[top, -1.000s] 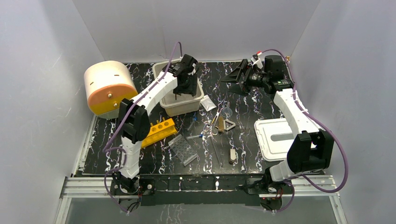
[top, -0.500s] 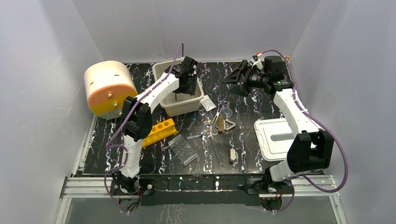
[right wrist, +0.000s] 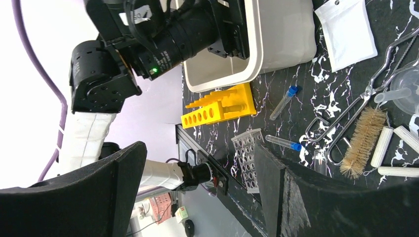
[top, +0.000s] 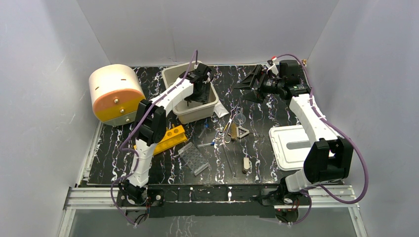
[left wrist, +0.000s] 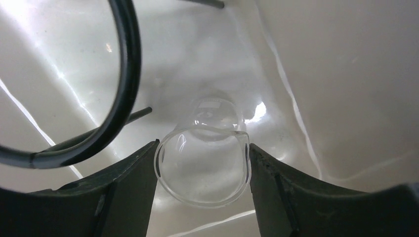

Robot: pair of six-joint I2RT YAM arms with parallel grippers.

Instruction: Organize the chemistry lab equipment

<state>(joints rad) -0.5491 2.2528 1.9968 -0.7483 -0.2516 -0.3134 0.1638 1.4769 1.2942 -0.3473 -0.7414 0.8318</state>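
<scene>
Lower centre, the clear beaker sits between the left claw's opening fingers; right claw (right wrist: 195,158) gapes empty

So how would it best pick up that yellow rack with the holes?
Probably across its narrow width near the middle, coming straight down from above: the yellow rack lies flat, long and narrow, with both long sides parallel and unobstructed.

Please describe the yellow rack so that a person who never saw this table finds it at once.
Start at the beige tub at the far side of the black marbled table. Just nearer than the tub, by the left arm, lies the yellow rack. Unlike the clear well plate beside it, it is bright yellow with one row of round holes.
</scene>
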